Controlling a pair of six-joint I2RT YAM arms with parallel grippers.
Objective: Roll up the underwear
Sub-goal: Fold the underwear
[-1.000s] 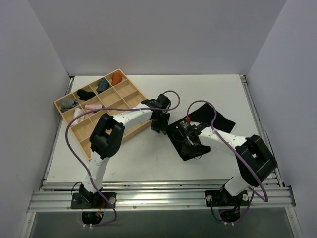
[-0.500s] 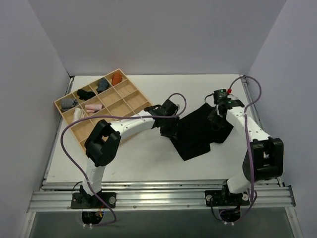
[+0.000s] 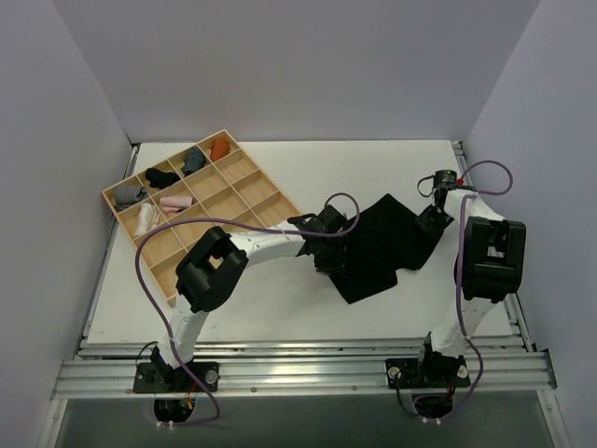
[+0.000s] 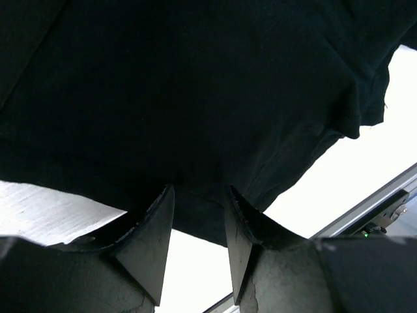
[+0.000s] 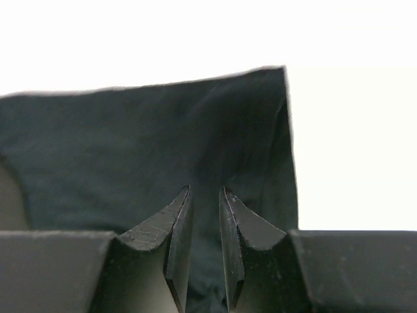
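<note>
Left hand point(image 3: 331, 254) is parked on the left edge of the underwear point(image 3: 382, 247) in the top view, and the right hand point(image 3: 429, 219) is on the far right corner. The black cloth is spread out diagonally on the counter point(image 3: 280, 308) between them, well apart from the wooden tray point(image 3: 168, 161) of little bundles. From the left wrist cam, the fingers point(image 4: 150, 241) sit roughly halfway apart with the hem dipping down between them. Honestly I can't tell if that's a real pinch or if the cloth is just lying in the gap. The fabric point(image 4: 195, 98) fills most of that view, with a wavy edge off to the right. In the right wrist cam the fingers point(image 5: 179, 241) are nearly together with only a thin slot, and dark cloth point(image 5: 130, 150) runs right into it, but I'd say it's not clamped on that corner. No roll started yet as far as I can see. My worry is that the right side has no bite on the cloth yet, so a tug now wouldn't move it. If the left side isn't really gripping, that edge will drag or bunch, and the roll would come out crooked or loose.
</note>
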